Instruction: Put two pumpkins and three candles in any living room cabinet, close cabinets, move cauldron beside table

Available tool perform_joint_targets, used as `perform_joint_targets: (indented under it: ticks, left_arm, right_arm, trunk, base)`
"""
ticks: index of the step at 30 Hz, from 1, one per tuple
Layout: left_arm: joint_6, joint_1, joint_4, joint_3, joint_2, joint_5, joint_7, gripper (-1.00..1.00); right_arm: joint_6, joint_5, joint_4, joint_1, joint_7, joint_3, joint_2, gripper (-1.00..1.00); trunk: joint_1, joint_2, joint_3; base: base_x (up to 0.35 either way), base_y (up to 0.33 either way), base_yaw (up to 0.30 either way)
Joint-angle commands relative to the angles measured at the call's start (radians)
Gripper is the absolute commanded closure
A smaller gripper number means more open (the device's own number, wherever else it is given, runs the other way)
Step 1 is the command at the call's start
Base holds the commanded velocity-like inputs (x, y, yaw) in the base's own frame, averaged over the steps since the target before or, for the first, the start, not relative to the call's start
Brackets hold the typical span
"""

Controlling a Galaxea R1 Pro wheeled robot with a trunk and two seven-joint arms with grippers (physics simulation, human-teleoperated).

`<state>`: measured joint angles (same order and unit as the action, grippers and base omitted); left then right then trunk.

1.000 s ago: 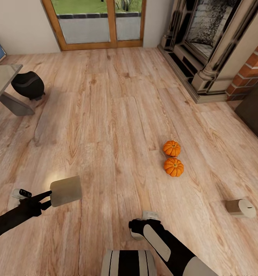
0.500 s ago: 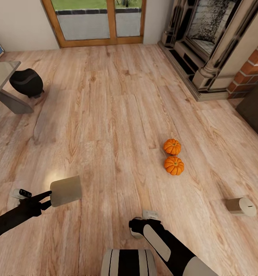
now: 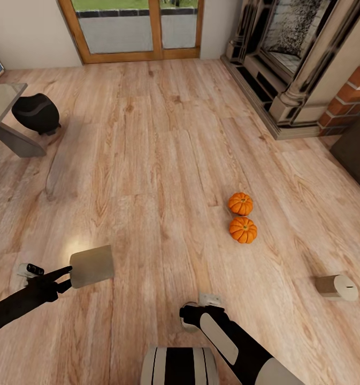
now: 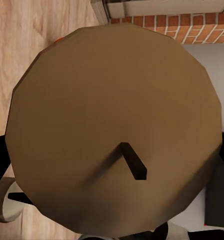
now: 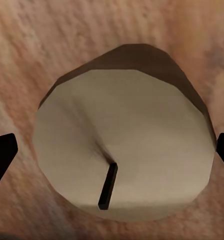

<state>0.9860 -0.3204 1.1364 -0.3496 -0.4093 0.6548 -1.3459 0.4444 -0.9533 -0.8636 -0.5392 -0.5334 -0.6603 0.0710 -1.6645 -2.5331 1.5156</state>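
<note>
Inspector: Report the scene, left side first.

Operator: At far left stands a grey-topped table on an angled leg [image 3: 8, 125], and just beside it on the plank floor [image 3: 147, 160] sits the black round cauldron [image 3: 37, 113]. Below that, my left gripper [image 3: 67, 277] is clamped on a pale beige cylindrical candle [image 3: 92, 266], lifted off the floor and lying sideways; my left wrist camera looks straight at its flat end with the short dark wick [image 4: 132, 161].

Inspector: And the right arm?

Operator: My right gripper [image 3: 193, 315] points down over a second beige candle [image 5: 124, 135] standing on the floor. Its fingertips [image 5: 2, 157] sit wide on either side of the candle, clear of it, so the jaws are parted and gripping nothing.

Inspector: The remaining items?

Operator: Two small ribbed orange pumpkins rest one behind the other mid-floor, the farther one [image 3: 240, 203] nearly touching the nearer [image 3: 243, 229]. A third beige candle [image 3: 337, 287] stands upright well right of them. The dark-brown cabinet [image 3: 356, 152] shows at the right edge, next to the red brick wall [image 3: 356, 88] and the stone fireplace surround [image 3: 292, 64].
</note>
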Motion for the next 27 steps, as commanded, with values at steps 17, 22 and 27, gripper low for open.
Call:
perform_joint_targets:
  ticks: [17, 22, 27]
  left_arm:
    - [0.007, 0.0, 0.0, 0.0, 0.0, 0.002, 0.002, 1.0]
    - [0.007, 0.0, 0.0, 0.0, 0.001, 0.002, 0.002, 1.0]
    - [0.007, 0.0, 0.0, 0.0, 0.0, 0.002, 0.002, 1.0]
  right_arm:
    - [0.001, -0.007, 0.0, -0.001, -0.008, -0.002, 0.0, -1.0]
    - [0.0, -0.007, 0.0, -0.001, -0.008, -0.002, 0.0, -1.0]
    - [0.0, -0.007, 0.0, -0.001, -0.008, -0.002, 0.0, -1.0]
  trunk:
    - [-0.002, -0.001, 0.016]
    - [-0.003, -0.002, 0.024]
    - [-0.003, -0.002, 0.024]
  base:
    - [0.0, 0.0, 0.0]
    - [0.0, 0.0, 0.0]
    - [0.0, 0.0, 0.0]
